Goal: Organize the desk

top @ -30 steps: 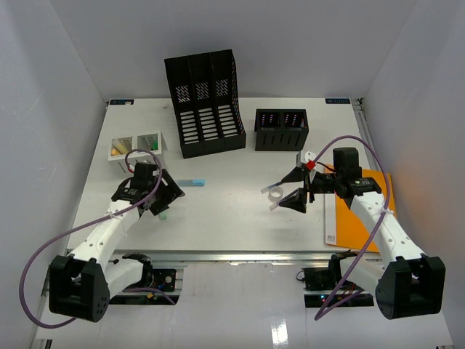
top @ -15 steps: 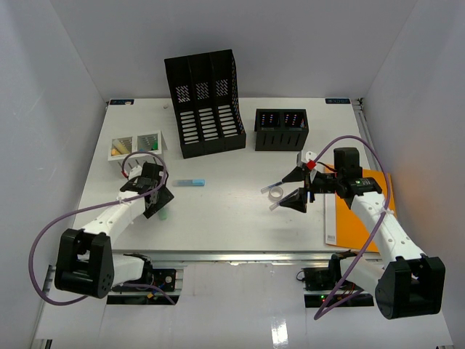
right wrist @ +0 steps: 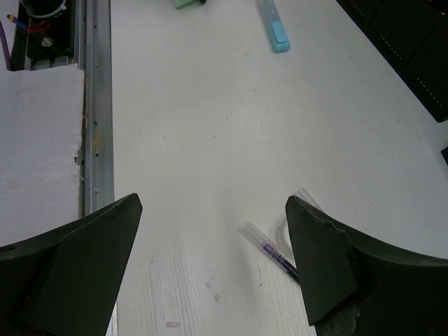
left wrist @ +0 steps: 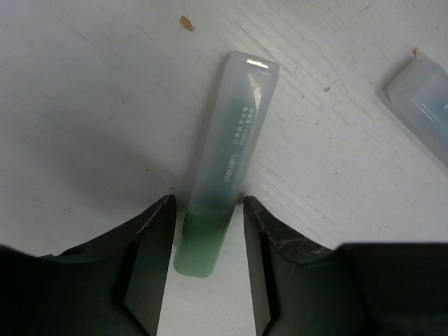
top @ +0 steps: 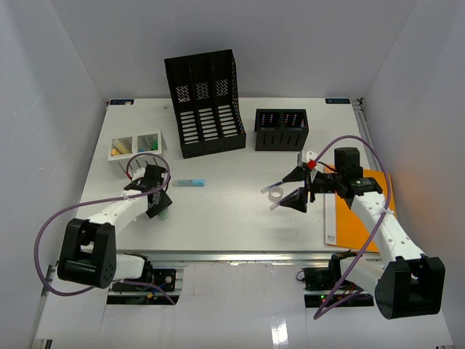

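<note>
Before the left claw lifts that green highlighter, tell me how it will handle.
Green highlighter: probably stiff and light, a small plastic barrel. Its glossy shell may slip in the left claw. Flattened sides suggest it won't roll.

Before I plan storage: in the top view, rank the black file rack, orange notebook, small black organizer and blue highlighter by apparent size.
1. Black file rack (tall, so nearer the camera)
2. Orange notebook, partly under the right arm
3. Small black organizer
4. Blue highlighter

Left pincer (top: 160, 206) half-closed; right pincer (top: 290, 189) (hovering) wide.
</note>
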